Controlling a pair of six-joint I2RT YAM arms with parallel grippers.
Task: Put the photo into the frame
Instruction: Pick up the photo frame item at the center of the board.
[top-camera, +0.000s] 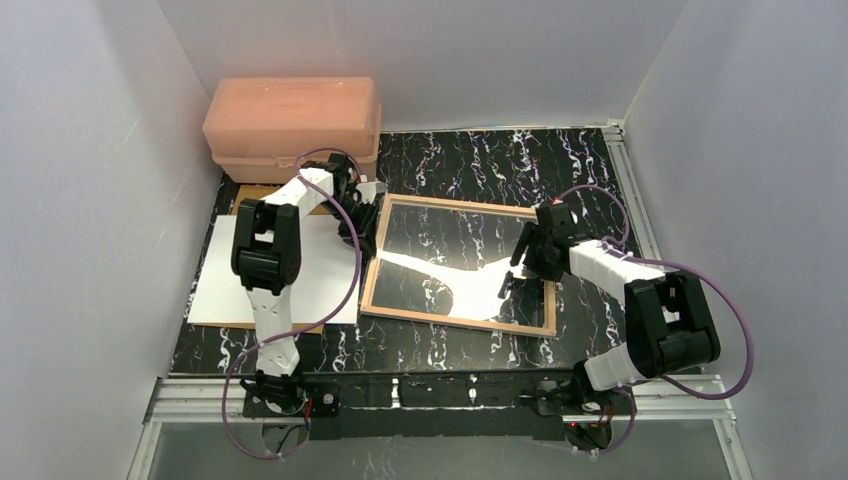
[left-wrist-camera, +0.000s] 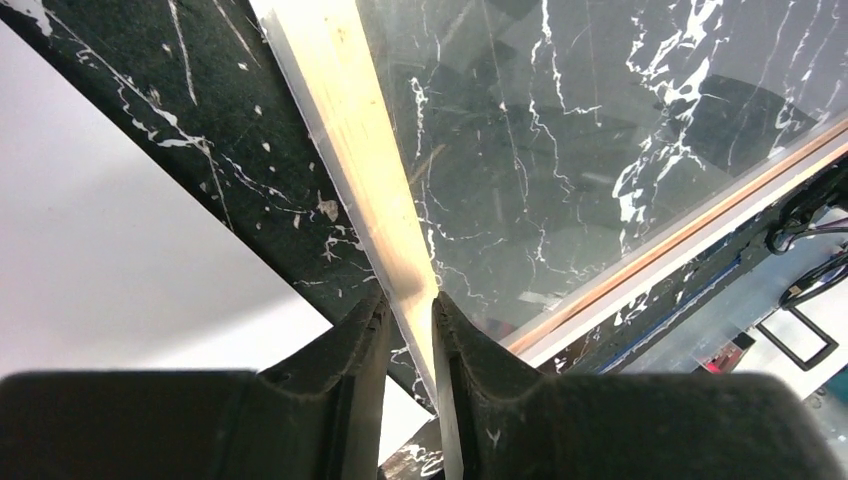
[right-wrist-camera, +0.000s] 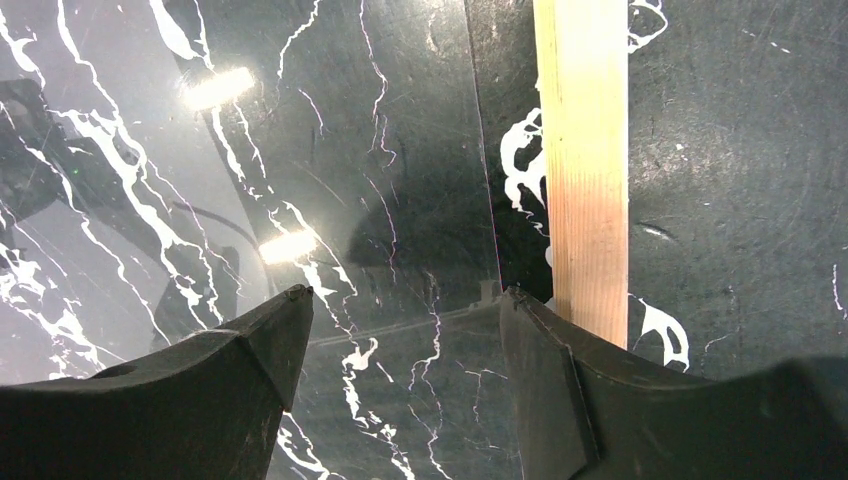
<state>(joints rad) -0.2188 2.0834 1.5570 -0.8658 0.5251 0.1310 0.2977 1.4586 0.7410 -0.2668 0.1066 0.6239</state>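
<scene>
The frame is laid flat at the middle of the table, wood back up. The fingers of the left gripper are closing on its left rail. The right gripper is held over the pane with its jaws wide apart, just inside the right rail. The photo is laid white side up on a brown board, just beside the frame's left edge. Dark table surface is seen beyond the far and right rails.

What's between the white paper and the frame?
Just a bare strip of black marble table; the left wrist view shows it between the photo and the frame.
</scene>
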